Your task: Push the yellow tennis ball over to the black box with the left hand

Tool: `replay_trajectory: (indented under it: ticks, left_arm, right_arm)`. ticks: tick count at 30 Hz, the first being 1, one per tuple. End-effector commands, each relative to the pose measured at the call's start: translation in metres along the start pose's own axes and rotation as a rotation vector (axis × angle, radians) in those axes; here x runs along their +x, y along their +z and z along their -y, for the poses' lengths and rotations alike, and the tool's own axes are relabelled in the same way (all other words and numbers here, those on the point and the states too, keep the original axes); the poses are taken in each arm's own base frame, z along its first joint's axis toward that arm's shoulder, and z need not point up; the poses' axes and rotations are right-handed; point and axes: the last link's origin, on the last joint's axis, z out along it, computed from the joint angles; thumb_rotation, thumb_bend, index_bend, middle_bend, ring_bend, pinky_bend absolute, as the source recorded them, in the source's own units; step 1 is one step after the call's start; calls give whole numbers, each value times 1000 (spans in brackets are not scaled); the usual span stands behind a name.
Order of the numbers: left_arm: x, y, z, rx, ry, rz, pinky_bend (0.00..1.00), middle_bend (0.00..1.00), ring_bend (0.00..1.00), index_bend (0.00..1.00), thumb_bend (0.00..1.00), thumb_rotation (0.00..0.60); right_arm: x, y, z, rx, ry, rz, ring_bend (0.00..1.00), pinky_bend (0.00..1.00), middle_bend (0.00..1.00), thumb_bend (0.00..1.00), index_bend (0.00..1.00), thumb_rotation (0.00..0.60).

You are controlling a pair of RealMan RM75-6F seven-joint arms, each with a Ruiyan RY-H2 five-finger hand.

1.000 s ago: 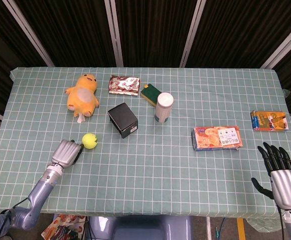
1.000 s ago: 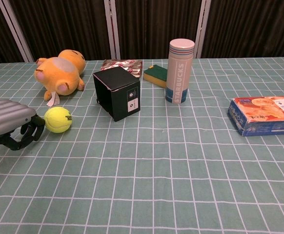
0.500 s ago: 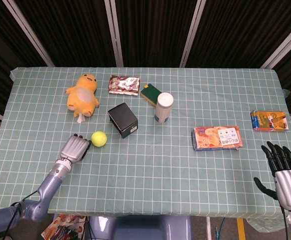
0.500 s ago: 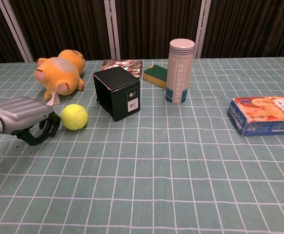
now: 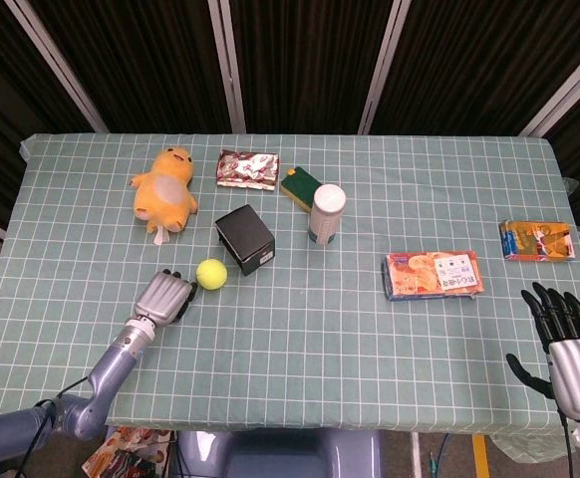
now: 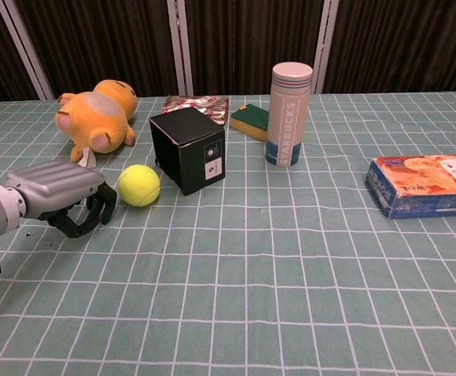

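The yellow tennis ball [image 5: 210, 273] [image 6: 139, 185] lies on the green checked cloth just left of the black box [image 5: 244, 238] [image 6: 187, 149], a small gap between them. My left hand [image 5: 164, 298] [image 6: 65, 193] sits close behind the ball on its left, fingers curled under with nothing in them; a narrow gap shows between the fingers and the ball. My right hand [image 5: 566, 346] hovers at the table's near right corner, fingers spread, holding nothing. It does not show in the chest view.
An orange plush duck [image 5: 165, 187] lies behind the ball. A snack packet [image 5: 247, 168], a green sponge [image 5: 298, 185] and a Starbucks tumbler [image 5: 326, 213] stand past the box. An orange biscuit box [image 5: 433, 275] and a small orange packet [image 5: 536, 240] lie to the right.
My left hand has swept right and slightly forward, and the tennis ball has rolled ahead of it from well left of the black box to just beside it. The right hand has barely moved.
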Motion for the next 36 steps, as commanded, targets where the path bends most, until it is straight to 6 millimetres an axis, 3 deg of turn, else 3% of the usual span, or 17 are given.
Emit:
replay_trajectory:
  ticks: [1,5,7,18,23,29,36]
  left_arm:
    - [2,3,-1,0,-3,-3,366,442,347,383,516,600]
    - [4,10,-6,-13,-10,-10,221,411,285,369,516,600]
    - [4,15,-10,-24,-9,-13,203,389,259,356,515,600]
    - [8,25,-31,-87,-65,-66,199,340,218,310,491,600]
    - [12,27,-33,-96,-88,-106,199,331,208,289,485,600]
    - [16,32,-30,-78,-97,-156,200,216,72,281,484,600]
    - [18,36,-30,-77,-87,-162,190,203,68,280,483,600]
  right_arm:
    - [0,0,0,1,1,-1,0,0,0,291,0,600]
    - [1,0,0,0,4,-4,0,0,0,290,0,600]
    - [2,-1,0,2,6,-6,0,0,0,289,0,600]
    - [8,-7,-2,-3,9,-18,0,0,0,290,0,600]
    - [8,-7,-2,-6,7,-16,0,0,0,289,0,600]
    - [8,-7,-1,0,12,-16,0,0,0,290,0,600]
    - [10,-10,-2,4,23,-20,0,0,0,290,0,600]
